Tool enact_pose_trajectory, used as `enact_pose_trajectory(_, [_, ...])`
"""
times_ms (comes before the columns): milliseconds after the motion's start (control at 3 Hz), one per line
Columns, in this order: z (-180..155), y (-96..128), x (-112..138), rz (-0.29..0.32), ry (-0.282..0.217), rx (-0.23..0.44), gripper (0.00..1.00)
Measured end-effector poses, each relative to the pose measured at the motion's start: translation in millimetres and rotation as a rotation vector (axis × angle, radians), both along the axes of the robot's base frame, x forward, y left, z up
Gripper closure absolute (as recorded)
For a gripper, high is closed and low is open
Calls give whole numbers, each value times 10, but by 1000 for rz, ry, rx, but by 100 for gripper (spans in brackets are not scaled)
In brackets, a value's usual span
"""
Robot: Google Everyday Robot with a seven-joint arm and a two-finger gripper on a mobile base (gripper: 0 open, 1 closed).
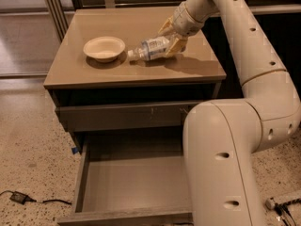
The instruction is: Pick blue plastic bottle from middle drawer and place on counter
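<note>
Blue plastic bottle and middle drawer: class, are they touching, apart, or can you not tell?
Apart. The camera view shows the blue plastic bottle over the counter, at the gripper, with the open middle drawer well below.

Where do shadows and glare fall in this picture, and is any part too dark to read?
Camera view: the glossy counter shows soft sheen, no harsh glare; bowl and bottle cast short shadows toward the camera; the tool, opening around the bottle's base over the counter's right half, throws a wider shadow; the gap beneath the counter is black; the drawer is evenly lit.
</note>
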State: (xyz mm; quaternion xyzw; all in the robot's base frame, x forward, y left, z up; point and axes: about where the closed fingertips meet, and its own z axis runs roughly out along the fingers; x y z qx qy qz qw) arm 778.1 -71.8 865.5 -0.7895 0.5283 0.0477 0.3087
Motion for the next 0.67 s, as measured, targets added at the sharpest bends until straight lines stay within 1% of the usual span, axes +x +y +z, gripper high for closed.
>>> enact_pose_trajectory(333, [0,0,0,0,0,0,0])
enact_pose_trajectory(667, [0,0,0,0,0,0,0])
